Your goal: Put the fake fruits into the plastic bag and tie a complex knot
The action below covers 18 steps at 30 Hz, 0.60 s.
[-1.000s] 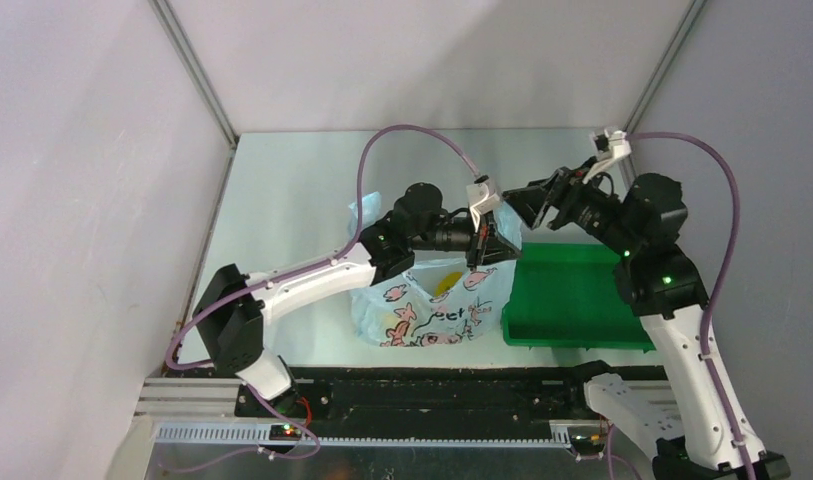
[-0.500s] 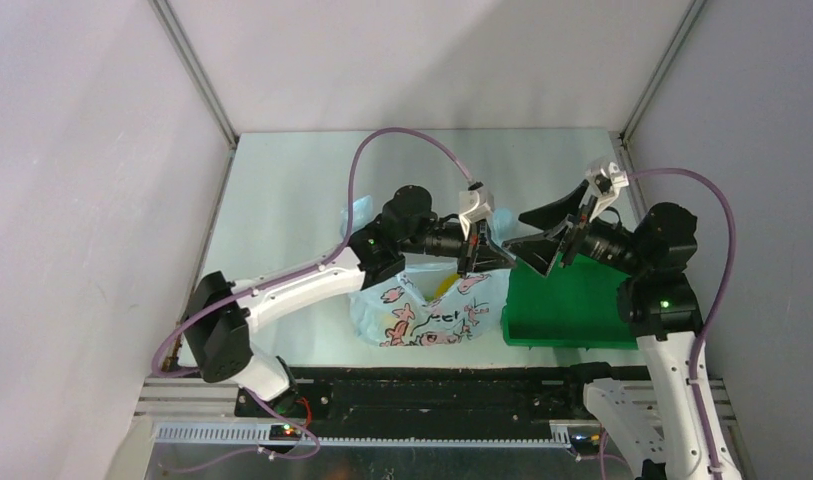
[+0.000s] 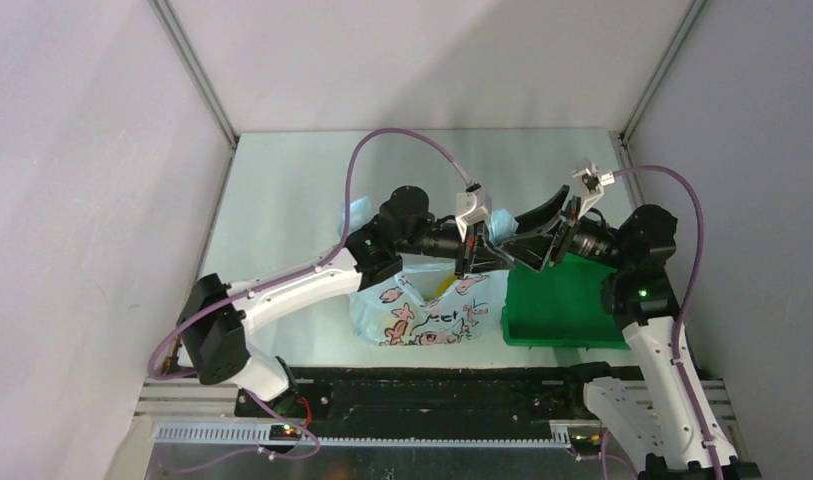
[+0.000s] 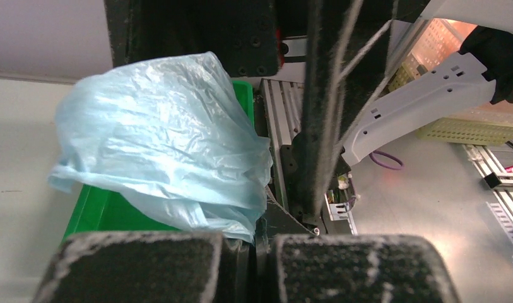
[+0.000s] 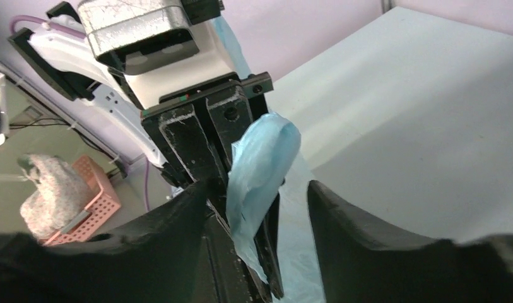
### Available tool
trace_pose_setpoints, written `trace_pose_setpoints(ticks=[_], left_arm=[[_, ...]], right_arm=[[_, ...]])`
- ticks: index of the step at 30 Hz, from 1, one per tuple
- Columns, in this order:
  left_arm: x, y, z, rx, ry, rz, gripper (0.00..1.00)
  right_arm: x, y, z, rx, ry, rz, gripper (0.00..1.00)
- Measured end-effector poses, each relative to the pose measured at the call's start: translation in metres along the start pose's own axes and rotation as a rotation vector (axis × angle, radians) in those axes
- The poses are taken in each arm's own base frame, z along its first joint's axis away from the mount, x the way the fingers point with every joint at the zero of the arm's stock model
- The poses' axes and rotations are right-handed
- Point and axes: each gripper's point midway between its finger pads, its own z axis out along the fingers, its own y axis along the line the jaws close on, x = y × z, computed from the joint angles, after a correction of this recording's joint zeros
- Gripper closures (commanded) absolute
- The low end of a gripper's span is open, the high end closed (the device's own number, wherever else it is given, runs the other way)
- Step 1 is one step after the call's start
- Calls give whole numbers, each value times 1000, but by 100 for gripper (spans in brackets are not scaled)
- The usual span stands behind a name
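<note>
The light-blue plastic bag (image 3: 430, 308) with pink print sits on the table in front of the left arm. A yellow fruit (image 3: 444, 286) shows inside it; the grapes are hidden. My left gripper (image 3: 478, 258) is shut on a bunched handle of the bag (image 4: 165, 139), with the plastic pinched between its pads (image 4: 260, 243). My right gripper (image 3: 527, 236) is open, its two fingers either side of the left gripper's fingers (image 5: 206, 142) and the blue handle (image 5: 261, 161). In the right wrist view its jaws (image 5: 260, 202) stand wide apart and hold nothing.
A rigid green tray (image 3: 567, 300) lies right of the bag, under the right gripper; it also shows in the left wrist view (image 4: 93, 218). Grey walls close the table on three sides. Purple cables arch over both arms.
My right gripper has swung down and left toward the left gripper and begun to close around the held handle. The left gripper has stayed shut on the bag, shifting slightly.
</note>
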Motion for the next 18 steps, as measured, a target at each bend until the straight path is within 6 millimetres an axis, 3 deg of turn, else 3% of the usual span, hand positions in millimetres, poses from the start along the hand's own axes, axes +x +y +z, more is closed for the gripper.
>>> trace_pose_setpoints(ticks=[4,8,10,11,12,13,15,18], left_arm=[[0,0,0,0,-1,12,100],[1,0,-2,-5,10,18,96],[2,1,-2,-13,13,23,69],[1,1,-3,-15,13,30,47],[2,1,-4,-18,17,30,33],[2,2,-5,-24,20,37,12],[1,4,-8,-54,43,33,2],[-7,10,-16,-124,84,41,1]], right_arm=[[0,4,8,-35,3,5,61],[-1,2,11,-34,-4,4,96],[-2,3,12,-35,-7,-1,100],[-2,3,12,-34,-8,2,100],[-3,2,12,-29,-11,1,100],[-4,0,12,-19,-16,1,100],[-5,-3,12,-3,-25,-3,100],[-9,-8,9,33,-44,-9,100]])
